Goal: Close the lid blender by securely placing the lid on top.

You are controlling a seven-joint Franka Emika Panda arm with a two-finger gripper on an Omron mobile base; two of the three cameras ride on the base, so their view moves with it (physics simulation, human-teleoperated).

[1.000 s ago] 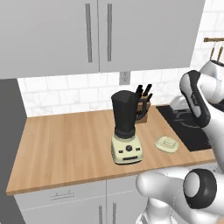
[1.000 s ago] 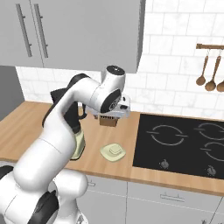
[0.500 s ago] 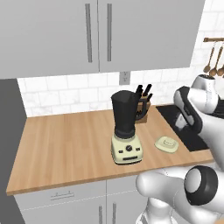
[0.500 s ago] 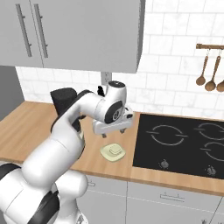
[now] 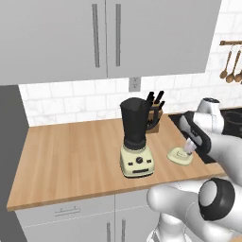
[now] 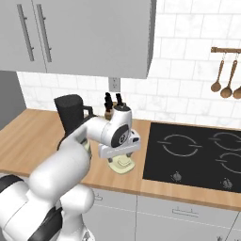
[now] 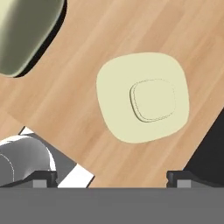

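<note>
The blender (image 5: pixel 136 142) stands on the wooden counter, with a dark jar open at the top and a cream base with a black dial. In the right base view my arm hides much of the blender (image 6: pixel 70 113). The lid (image 5: pixel 178 155) lies flat on the counter to the blender's right, near the cooktop edge. My gripper (image 5: pixel 190 148) hovers just above the lid (image 6: pixel 123 164), pointing down. In the hand view the lid (image 7: pixel 143 97) sits a little ahead of my gripper (image 7: pixel 113 177). The jaws stand open with nothing between them. A corner of the blender base (image 7: pixel 26 30) shows at the upper left.
A wooden knife block (image 5: pixel 153 118) stands behind the blender at the wall. The black cooktop (image 6: pixel 193 150) begins right beside the lid. Wooden spoons (image 6: pixel 225 75) hang on a rail, and grey cabinets (image 5: pixel 108 38) hang overhead. The counter's front edge is close to the lid.
My hand has swung forward and come down from above the knife block to just over the lid. The lid and the blender have not moved.
</note>
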